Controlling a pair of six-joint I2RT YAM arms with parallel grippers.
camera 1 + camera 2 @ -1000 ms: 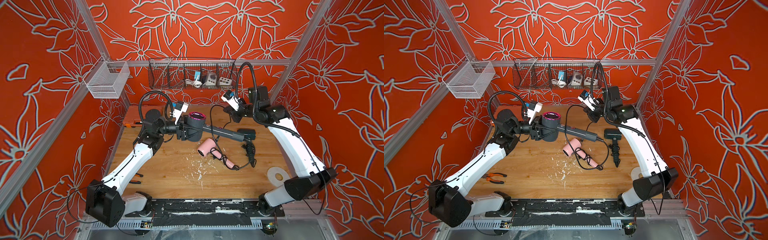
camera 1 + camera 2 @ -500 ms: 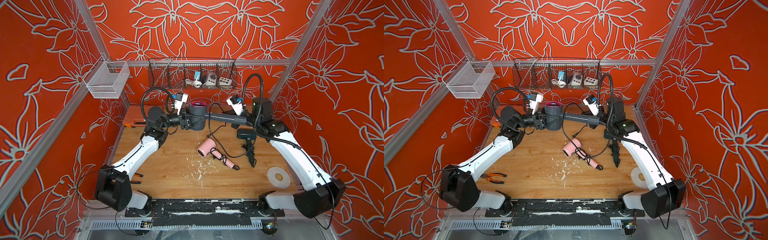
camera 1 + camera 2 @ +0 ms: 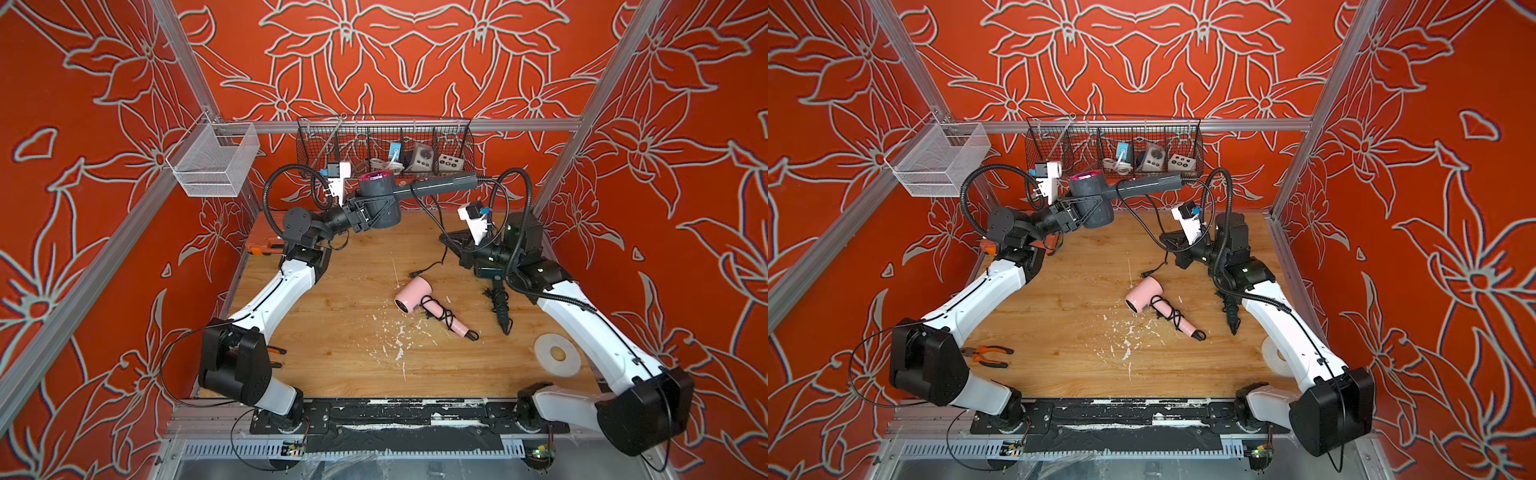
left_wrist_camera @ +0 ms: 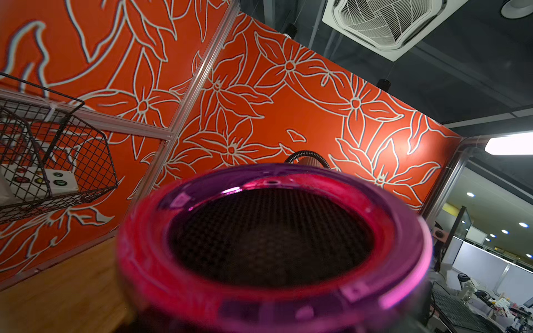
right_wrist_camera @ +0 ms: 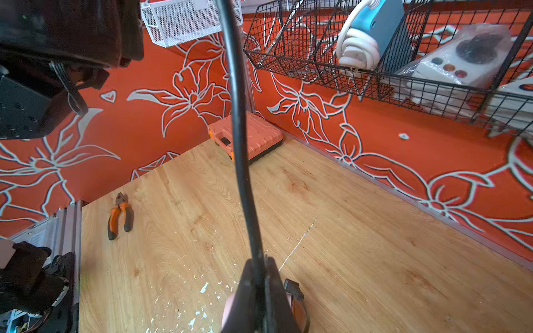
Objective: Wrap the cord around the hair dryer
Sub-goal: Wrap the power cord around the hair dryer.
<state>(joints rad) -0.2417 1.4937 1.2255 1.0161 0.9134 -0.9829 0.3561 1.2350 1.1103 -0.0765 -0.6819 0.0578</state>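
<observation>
The left claw (image 3: 380,205) is clamped across the barrel of the grey hair dryer (image 3: 432,189), holding it up off the wooden table (image 3: 332,332) with the handle pointing away from the claw toward the right arm. The right claw (image 5: 259,263) is pinched tight on the black cord (image 5: 239,129), its fingers (image 5: 277,288) pressed together with the cord running straight out from between them. Only the right wrist view shows that pinch up close. In both top views the right claw (image 3: 1169,243) is a dark shape with the cord passing into it, and they also show the cord arcing from the handle's far end down to this claw. Past the claw, the cord runs back up over the grey dryer's handle, and from there the end with the plug (image 3: 413,274) hangs down toward the table just beside a pink hair dryer (image 3: 411,293). The left wrist view shows none of its claw's fingers, only the dryer's magenta ring and dark mesh (image 4: 271,239) filling the frame directly ahead. The raised dryer sits above and well apart from the right claw.
</observation>
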